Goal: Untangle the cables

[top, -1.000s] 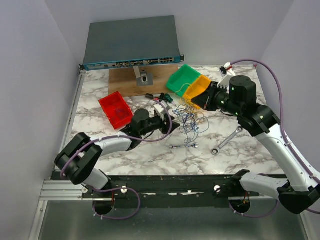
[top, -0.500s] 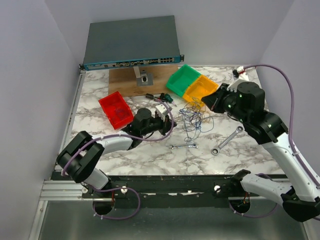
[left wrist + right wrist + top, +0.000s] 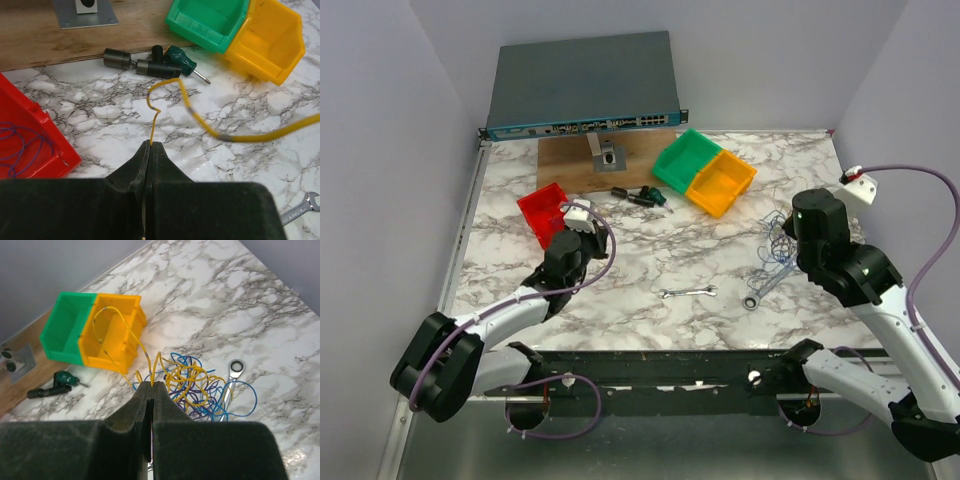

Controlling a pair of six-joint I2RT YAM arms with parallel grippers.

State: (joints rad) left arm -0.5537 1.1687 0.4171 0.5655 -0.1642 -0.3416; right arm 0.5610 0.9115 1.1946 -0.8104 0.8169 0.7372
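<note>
The cables (image 3: 205, 390) are a loose tangle of thin blue, yellow and purple wires (image 3: 775, 246) hanging from my right gripper at the right, and they show small beside the right arm. My right gripper (image 3: 152, 384) is shut on a yellow strand at the tangle's near edge. My left gripper (image 3: 150, 144) is shut on the end of a yellow wire (image 3: 185, 97) that loops up and runs off to the right. It hangs beside the red bin (image 3: 582, 213). A purple wire (image 3: 20, 145) lies inside the red bin (image 3: 50, 150).
Green bin (image 3: 687, 158) and yellow bin (image 3: 722, 181) stand at the back. A screwdriver and sockets (image 3: 638, 195) lie by the wooden board (image 3: 570, 168), below the network switch (image 3: 582, 85). A small wrench (image 3: 688, 293) and a ratchet wrench (image 3: 760, 292) lie near the front.
My right gripper carried the tangle from the table's middle to the right. My left gripper closed on the yellow wire and drew back left, next to the red bin.
</note>
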